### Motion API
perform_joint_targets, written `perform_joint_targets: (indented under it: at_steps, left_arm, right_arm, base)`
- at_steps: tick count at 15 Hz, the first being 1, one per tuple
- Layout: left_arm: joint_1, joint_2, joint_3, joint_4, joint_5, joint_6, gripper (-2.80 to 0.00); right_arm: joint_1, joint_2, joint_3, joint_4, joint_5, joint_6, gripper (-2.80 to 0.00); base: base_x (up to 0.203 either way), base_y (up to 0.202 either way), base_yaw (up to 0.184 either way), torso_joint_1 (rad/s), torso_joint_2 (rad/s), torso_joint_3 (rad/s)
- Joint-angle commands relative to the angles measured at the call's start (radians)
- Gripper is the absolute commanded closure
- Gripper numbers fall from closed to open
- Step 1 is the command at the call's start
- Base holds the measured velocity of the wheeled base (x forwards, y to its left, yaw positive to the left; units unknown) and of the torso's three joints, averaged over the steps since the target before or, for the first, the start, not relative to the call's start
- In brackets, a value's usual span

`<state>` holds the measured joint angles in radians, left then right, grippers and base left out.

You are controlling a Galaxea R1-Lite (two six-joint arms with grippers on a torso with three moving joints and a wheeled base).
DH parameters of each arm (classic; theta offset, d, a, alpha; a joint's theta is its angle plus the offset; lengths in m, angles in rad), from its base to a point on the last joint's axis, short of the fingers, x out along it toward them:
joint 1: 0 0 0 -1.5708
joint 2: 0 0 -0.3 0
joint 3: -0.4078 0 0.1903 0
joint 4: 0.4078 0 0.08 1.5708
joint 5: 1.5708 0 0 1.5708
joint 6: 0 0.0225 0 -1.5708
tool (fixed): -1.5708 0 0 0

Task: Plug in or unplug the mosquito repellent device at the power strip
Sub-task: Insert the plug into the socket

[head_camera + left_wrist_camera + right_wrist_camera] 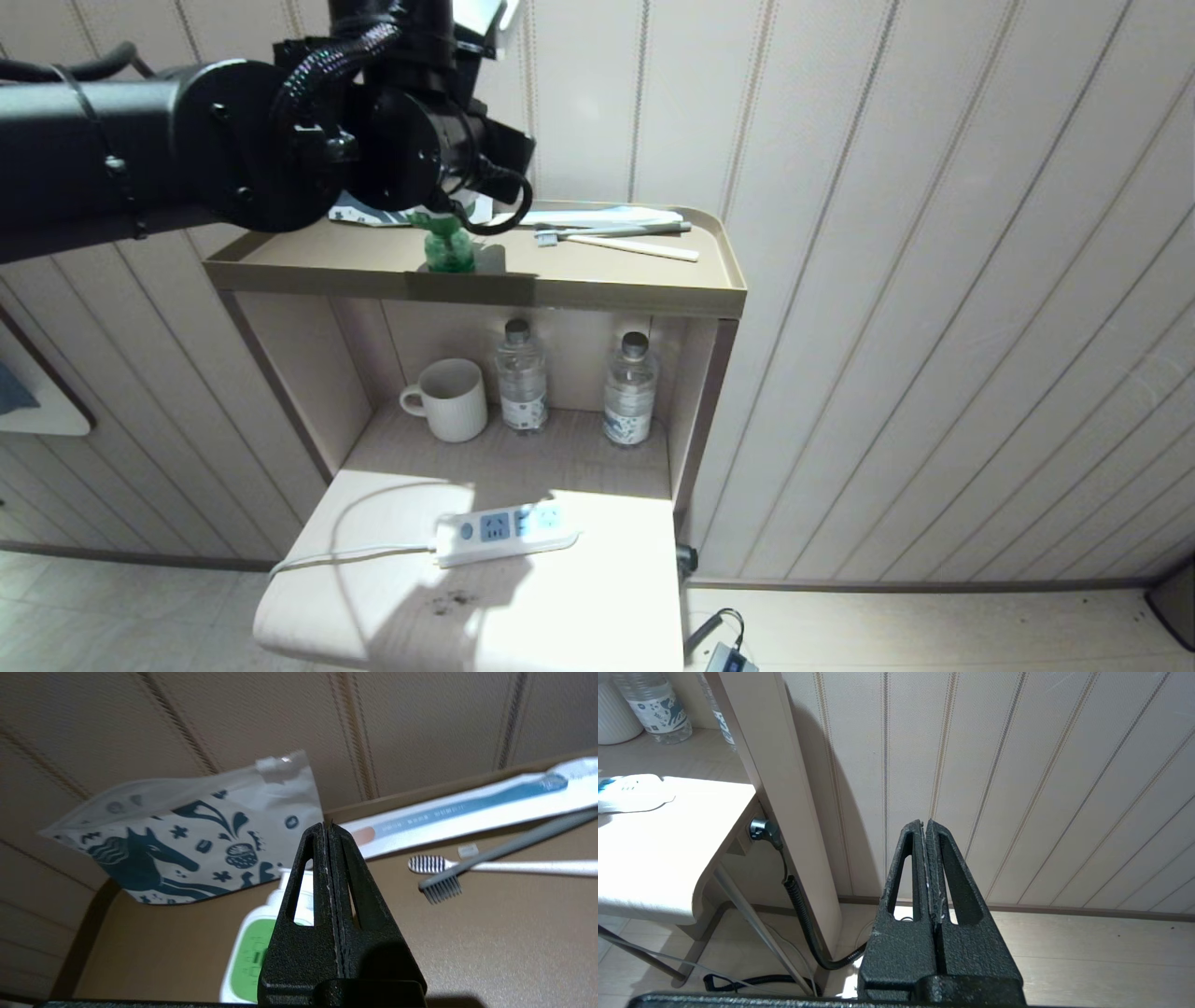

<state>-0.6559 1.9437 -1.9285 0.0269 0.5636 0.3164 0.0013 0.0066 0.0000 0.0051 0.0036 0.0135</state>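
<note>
Left claw [329, 833], fingers pressed together and empty, hovers over the mosquito repellent device [252, 952] (patterned pouch [187, 835] and toothbrushes [439, 877] nearby).

The left gripper [329, 830] is showing black plastic fingers [308, 896] with a rough, grainy matt finish; the right gripper [926, 828] is looking the same. The mosquito repellent device [252, 947] is showing smooth white plastic with a green face, and translucent green plastic [449, 250] lower down. The power strip [504, 532] is gleaming as glossy white plastic. The top shelf [597, 271] is looking like matt tan laminate. A printed pouch [187, 835] is appearing as soft, slightly shiny film. The mug [450, 399] is looking like ribbed, matt cream ceramic. Two water bottles [521, 378] are appearing as clear plastic. A toothbrush [504, 847] is showing matt grey plastic.
</note>
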Motion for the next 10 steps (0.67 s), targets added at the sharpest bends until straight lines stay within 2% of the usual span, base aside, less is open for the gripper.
perform_joint_targets:
  at_steps: [1,4,8,9,10]
  left_arm:
    - [-0.005,-0.056,0.001,-0.015,0.017,0.003,0.0]
    - [-0.011,-0.203,0.02,-0.007,0.02,-0.014,0.0]
    - [0.002,-0.363,0.285,0.001,-0.023,-0.224,0.0]
    - [0.009,-0.412,0.342,-0.003,-0.041,-0.281,-2.8]
    - [0.019,-0.457,0.386,-0.005,-0.067,-0.32,-2.8]
  right_arm:
    - [0.0,0.0,0.0,0.001,0.0,0.0,0.0]
    - [0.0,0.0,0.0,0.0,0.001,0.0,0.0]
    - [0.0,0.0,0.0,0.001,0.001,0.0,0.0]
    - [0.0,0.0,0.0,-0.001,0.0,0.0,0.0]
    - [0.0,0.0,0.0,0.001,0.001,0.0,0.0]
  base:
    - [0.0,0.0,0.0,0.0,0.0,0.0]
    - [0.0,0.0,0.0,0.0,0.0,0.0]
    - [0.0,0.0,0.0,0.0,0.0,0.0]
    - [0.0,0.0,0.0,0.0,0.0,0.0]
    - [0.0,0.0,0.0,0.0,0.0,0.0]
